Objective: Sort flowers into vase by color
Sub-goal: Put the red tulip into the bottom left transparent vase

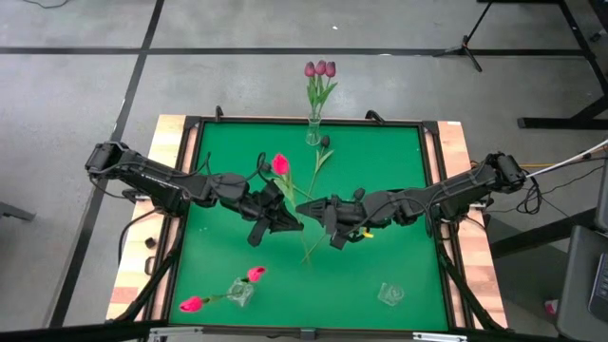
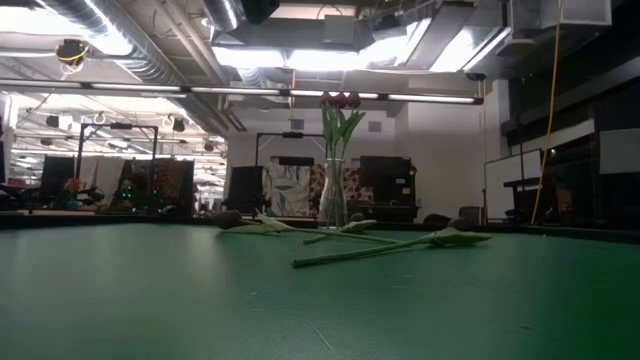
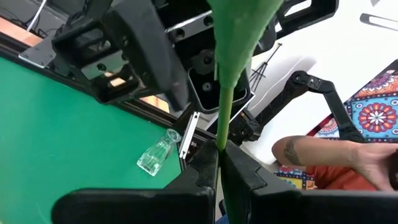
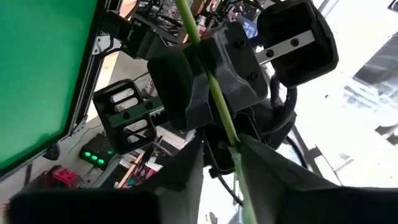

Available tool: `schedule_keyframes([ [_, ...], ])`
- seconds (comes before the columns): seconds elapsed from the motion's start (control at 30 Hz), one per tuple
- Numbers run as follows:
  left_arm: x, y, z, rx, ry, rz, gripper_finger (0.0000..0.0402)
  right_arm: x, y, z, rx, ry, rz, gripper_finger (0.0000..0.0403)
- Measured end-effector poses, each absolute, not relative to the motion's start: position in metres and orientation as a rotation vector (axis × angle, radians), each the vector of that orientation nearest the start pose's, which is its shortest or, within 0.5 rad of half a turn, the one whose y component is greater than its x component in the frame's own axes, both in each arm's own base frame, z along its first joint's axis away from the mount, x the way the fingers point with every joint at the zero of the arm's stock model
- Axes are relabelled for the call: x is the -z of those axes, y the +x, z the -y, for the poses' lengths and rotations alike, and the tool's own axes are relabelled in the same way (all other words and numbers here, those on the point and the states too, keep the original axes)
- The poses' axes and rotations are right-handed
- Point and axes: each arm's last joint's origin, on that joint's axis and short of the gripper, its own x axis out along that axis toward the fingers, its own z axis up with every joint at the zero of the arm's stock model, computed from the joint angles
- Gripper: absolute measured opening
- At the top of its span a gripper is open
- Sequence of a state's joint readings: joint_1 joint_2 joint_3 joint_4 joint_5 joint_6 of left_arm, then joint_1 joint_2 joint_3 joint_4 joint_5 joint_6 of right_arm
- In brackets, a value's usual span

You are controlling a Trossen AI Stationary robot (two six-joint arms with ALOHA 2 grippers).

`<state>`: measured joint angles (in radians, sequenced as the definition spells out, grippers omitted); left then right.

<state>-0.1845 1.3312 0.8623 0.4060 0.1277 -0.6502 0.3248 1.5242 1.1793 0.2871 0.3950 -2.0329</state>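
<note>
Near edge: small clear glass vase point(image 1: 240, 292) standing at the near left of the mat with two pink-red tulips point(image 1: 193, 304); a second clear glass vase point(image 1: 390, 294) at the near right, nothing in it.
Mat: flat green table covering point(image 1: 380, 190) in a dark frame, both arms meeting over its middle.
Left gripper point(image 1: 285, 217): dark fingers pressed together on the thin green stem of a pink-red tulip point(image 1: 280, 164); the left wrist view shows the stem point(image 3: 224, 118) pinched between the pads.
Right gripper point(image 1: 328, 211): just beside the left one on the same stem; the right wrist view shows its fingers slightly spread around the stem, so it looks like a hand-over.
Key relation: stem's long axis runs from the head at the far left down toward the near right, crossing both grippers; left arm has the hold.
Far edge: tall clear glass vase point(image 1: 313, 131) holding three mauve-purple tulips point(image 1: 320, 69).
In the way: near-black tulip point(image 1: 324, 142) lying loose on the mat between the grippers and the tall vase.
</note>
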Motion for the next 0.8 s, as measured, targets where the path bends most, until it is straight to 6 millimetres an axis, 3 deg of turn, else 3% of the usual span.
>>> schedule_keyframes([
  [0.2,-0.298,0.293,0.058,0.266,-0.604,-0.144,0.0005,-0.336,0.337,-0.098,0.104,-2.003,-0.274,0.0162],
  [0.43,-0.308,0.284,0.053,0.244,-0.538,-0.111,0.0005,-0.341,0.334,-0.094,0.227,-1.872,-0.360,0.0179],
  [0.63,-0.320,0.256,0.045,0.138,-0.497,-0.171,0.0005,-0.355,0.323,-0.088,0.377,-1.754,-0.424,0.0179],
  [0.8,-0.331,0.225,0.044,0.055,-0.463,-0.210,0.0005,-0.370,0.303,-0.079,0.449,-1.589,-0.463,0.0179],
])
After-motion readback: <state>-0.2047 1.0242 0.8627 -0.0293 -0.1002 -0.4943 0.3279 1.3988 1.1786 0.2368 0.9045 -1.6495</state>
